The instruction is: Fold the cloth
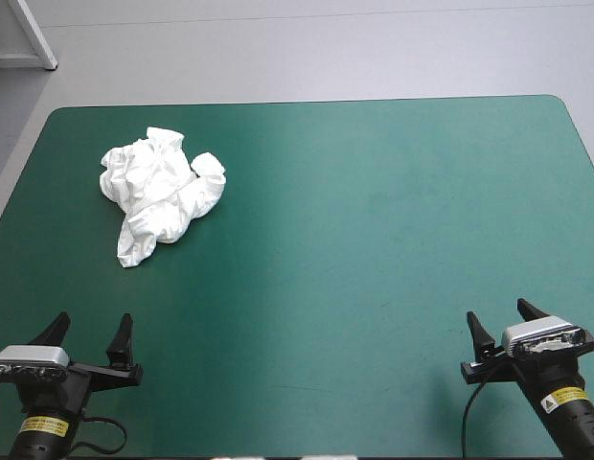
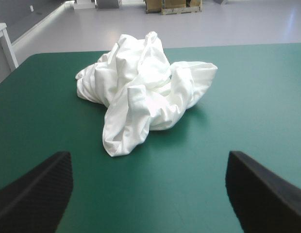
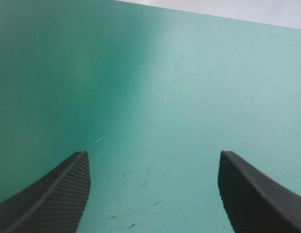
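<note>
The teal-green table (image 1: 374, 240) is seen to fill most of the high view, its far edge running across the upper part of the frame. The white T-shirt (image 1: 161, 196) is found in the upper left of that frame as a crumpled heap. It lies on the cover toward the far left corner, inside the table's edges, with one rumpled lobe trailed toward the near side. The left gripper (image 1: 93, 328) is placed in the lower left of the frame, by the table's near edge, and its black jaws are held wide apart. In the left wrist view the heap is seen ahead of them, well apart from both tips. The right gripper (image 1: 497, 314) is placed in the lower right of the frame, its jaws likewise spread. Only bare cover, marked by a few faint scratches, is shown between and ahead of them in the right wrist view.
</note>
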Motion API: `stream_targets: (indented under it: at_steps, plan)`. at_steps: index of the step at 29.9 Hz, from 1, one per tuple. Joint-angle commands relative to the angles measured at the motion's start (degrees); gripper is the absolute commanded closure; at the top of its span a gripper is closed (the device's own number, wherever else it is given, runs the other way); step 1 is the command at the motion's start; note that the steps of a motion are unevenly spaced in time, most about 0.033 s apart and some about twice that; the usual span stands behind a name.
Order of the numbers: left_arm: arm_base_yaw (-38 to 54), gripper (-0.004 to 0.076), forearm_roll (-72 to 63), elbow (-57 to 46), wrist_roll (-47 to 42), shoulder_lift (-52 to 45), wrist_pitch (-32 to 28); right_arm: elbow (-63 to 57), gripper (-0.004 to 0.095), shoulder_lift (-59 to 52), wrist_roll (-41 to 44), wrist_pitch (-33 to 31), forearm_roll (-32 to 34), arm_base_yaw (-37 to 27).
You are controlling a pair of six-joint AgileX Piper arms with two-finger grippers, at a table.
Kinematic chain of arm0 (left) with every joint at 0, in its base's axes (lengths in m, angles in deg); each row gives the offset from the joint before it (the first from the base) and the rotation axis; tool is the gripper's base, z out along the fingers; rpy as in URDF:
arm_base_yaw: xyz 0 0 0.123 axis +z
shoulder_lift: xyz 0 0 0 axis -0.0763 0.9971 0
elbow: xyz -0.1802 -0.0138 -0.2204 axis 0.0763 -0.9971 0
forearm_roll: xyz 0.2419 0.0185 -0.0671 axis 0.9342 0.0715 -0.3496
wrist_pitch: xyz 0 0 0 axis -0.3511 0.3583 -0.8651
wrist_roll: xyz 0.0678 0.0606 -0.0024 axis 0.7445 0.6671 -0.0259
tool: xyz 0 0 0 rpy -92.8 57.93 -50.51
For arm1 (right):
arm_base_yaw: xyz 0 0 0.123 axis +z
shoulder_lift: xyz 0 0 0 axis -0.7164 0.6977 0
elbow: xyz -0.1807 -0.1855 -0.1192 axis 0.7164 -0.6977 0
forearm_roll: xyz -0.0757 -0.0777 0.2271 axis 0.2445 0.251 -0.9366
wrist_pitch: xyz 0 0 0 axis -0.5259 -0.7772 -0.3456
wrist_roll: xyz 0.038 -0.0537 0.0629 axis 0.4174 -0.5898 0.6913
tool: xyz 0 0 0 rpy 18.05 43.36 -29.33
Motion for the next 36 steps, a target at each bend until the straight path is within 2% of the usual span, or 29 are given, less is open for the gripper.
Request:
stream_targets:
  at_steps: [1,5,17,22,28,36]
  plan:
    - [-0.29,0.0109,-0.31,6.30,-0.21,5.07,-0.22,3.31,0.0220,1.35,0.05,0.97,-0.21,0.11]
    - [-0.29,0.0109,-0.31,14.91,-0.21,14.68,3.36,5.32,0.0220,3.16,-0.15,-1.50,-0.09,0.11]
    - [-0.18,0.0129,2.56,48.64,-0.21,52.78,4.50,7.57,0.0220,7.40,-0.15,-5.38,-0.32,0.11]
    - [-0.09,0.0129,2.43,62.34,-0.44,69.62,11.41,8.30,0.0220,7.40,-0.15,-9.20,-0.32,0.11]
    - [-0.07,0.0129,2.12,74.82,-0.66,87.54,15.01,10.42,0.0220,7.40,-0.03,-11.22,-0.55,0.11]
    - [2.21,0.0129,1.60,86.41,-1.23,104.94,20.42,12.73,0.0220,7.40,-0.03,-16.11,-0.75,0.11]
